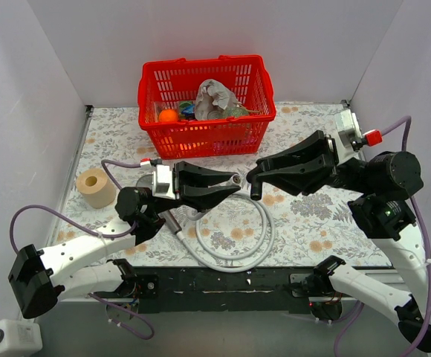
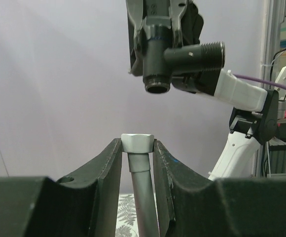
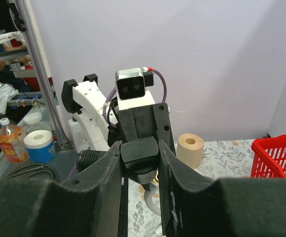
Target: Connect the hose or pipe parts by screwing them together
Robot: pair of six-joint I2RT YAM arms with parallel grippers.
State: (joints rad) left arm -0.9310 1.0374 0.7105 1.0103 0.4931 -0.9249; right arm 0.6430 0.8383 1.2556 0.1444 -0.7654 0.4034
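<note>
The left jaws are clamped shut on the hose's metal end nut [image 2: 138, 142]. The right jaws grip a dark threaded fitting [image 2: 182, 57] close in front of it, with a clear gap between the two. Both parts are lifted and roughly facing each other, I'd say, but nothing is threaded: lining up, meeting and turning are all left. The rest of the hose [image 1: 264, 234] loops loose on the counter [image 1: 312, 216] below. The red basket [image 1: 201, 134] sits behind and the tape roll [image 1: 96, 187] well off to the left, so there is room.
</note>
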